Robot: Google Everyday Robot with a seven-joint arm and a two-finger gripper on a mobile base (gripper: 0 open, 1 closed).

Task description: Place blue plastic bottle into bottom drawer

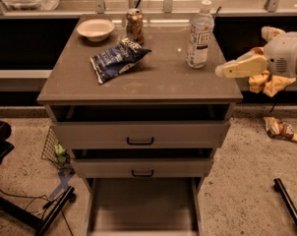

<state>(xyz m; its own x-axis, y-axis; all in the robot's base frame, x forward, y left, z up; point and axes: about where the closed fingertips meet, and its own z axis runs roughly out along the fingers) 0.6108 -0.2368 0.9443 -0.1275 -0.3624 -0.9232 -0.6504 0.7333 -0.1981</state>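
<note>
Hand (228,70) at 3 o'clock edge of tabletop (163,80), cream tip pointing toward 9 o'clock, at right rim. How far open: fully; nothing seen in its hold. Blue plastic bottle (199,33) upright on tabletop, at 11 o'clock from hand, near but apart. Snack bag (118,59) lying flat at 8 o'clock of bottle. Can (134,26) and bowl (95,29) stand toward 11 o'clock corner. Bottom drawer (143,205) pulled out at 6 o'clock, below two upper drawers (141,132).
</note>
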